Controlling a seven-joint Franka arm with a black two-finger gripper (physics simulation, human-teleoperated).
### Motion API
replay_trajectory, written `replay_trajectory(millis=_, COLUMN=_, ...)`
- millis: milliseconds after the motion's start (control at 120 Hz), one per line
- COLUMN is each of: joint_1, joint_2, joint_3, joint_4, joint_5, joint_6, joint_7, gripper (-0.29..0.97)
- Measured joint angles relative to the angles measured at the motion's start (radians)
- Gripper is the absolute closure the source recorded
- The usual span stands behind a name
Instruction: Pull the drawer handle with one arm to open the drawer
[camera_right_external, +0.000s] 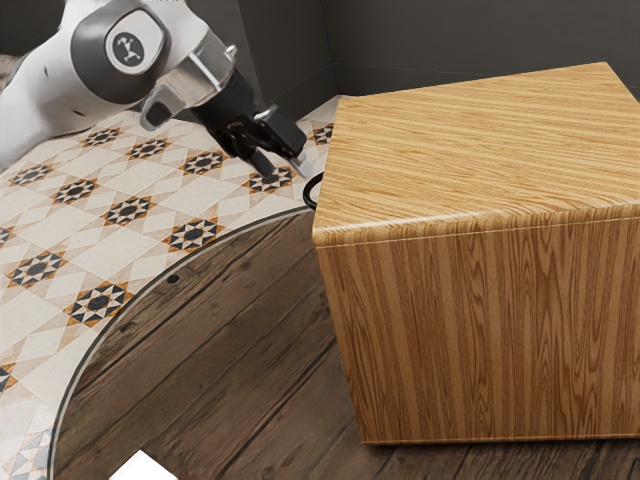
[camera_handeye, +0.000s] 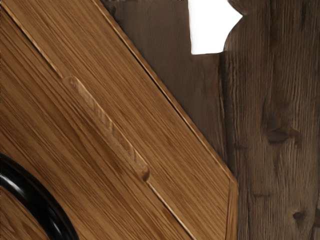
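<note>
- The black two-finger hand (camera_right_external: 282, 165) hangs at the upper centre-left of the exterior view, fingers apart and gripping nothing. It is just beside the far face of the light oak-grain wooden cabinet (camera_right_external: 480, 250).
- The glossy black ring-shaped drawer handle (camera_right_external: 312, 190) peeks past the cabinet's upper left corner, mostly hidden behind it.
- In the wrist view an arc of the handle (camera_handeye: 35, 200) is cut off by the frame, near a raised wooden bar (camera_handeye: 107, 127) on the cabinet face.
- The drawer is shut.
- The cabinet stands on a round dark-plank counter (camera_right_external: 200, 330).

Domestic room; patterned floor tiles (camera_right_external: 130, 210); dark walls (camera_right_external: 450, 35)
</note>
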Motion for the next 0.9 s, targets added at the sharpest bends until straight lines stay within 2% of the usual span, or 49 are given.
replay_trajectory(millis=158, joint_1=-0.029, joint_2=-0.001, joint_3=0.000, joint_4=-0.028, joint_5=-0.010, joint_6=0.028, joint_7=0.000, gripper=0.00)
replay_trajectory(millis=492, joint_1=-0.029, joint_2=-0.013, joint_3=0.018, joint_4=-0.099, joint_5=-0.030, joint_6=0.050, joint_7=0.000, gripper=-0.02)
replay_trajectory(millis=567, joint_1=-0.028, joint_2=-0.027, joint_3=0.030, joint_4=-0.123, joint_5=-0.028, joint_6=0.051, joint_7=0.000, gripper=0.00)
replay_trajectory(millis=608, joint_1=-0.027, joint_2=-0.048, joint_3=0.033, joint_4=-0.145, joint_5=-0.024, joint_6=0.052, joint_7=0.000, gripper=0.06)
replay_trajectory(millis=633, joint_1=-0.025, joint_2=-0.073, joint_3=0.035, joint_4=-0.167, joint_5=-0.023, joint_6=0.052, joint_7=0.000, gripper=0.17)
replay_trajectory(millis=700, joint_1=-0.013, joint_2=-0.158, joint_3=0.036, joint_4=-0.241, joint_5=-0.011, joint_6=0.051, joint_7=0.000, gripper=0.13)
replay_trajectory(millis=733, joint_1=0.000, joint_2=-0.214, joint_3=0.030, joint_4=-0.287, joint_5=-0.003, joint_6=0.051, joint_7=0.000, gripper=0.27)
replay_trajectory(millis=758, joint_1=0.001, joint_2=-0.282, joint_3=0.036, joint_4=-0.339, joint_5=0.004, joint_6=0.050, joint_7=0.000, gripper=0.49)
replay_trajectory(millis=783, joint_1=-0.004, joint_2=-0.362, joint_3=0.053, joint_4=-0.401, joint_5=0.014, joint_6=0.048, joint_7=0.000, gripper=0.56)
replay_trajectory(millis=808, joint_1=-0.015, joint_2=-0.448, joint_3=0.071, joint_4=-0.463, joint_5=0.028, joint_6=0.045, joint_7=0.000, gripper=0.53)
replay_trajectory(millis=842, joint_1=-0.031, joint_2=-0.573, joint_3=0.101, joint_4=-0.529, joint_5=0.055, joint_6=0.035, joint_7=0.000, gripper=0.43)
replay_trajectory(millis=900, joint_1=-0.086, joint_2=-0.772, joint_3=0.147, joint_4=-0.553, joint_5=0.133, joint_6=0.011, joint_7=0.000, gripper=0.30)
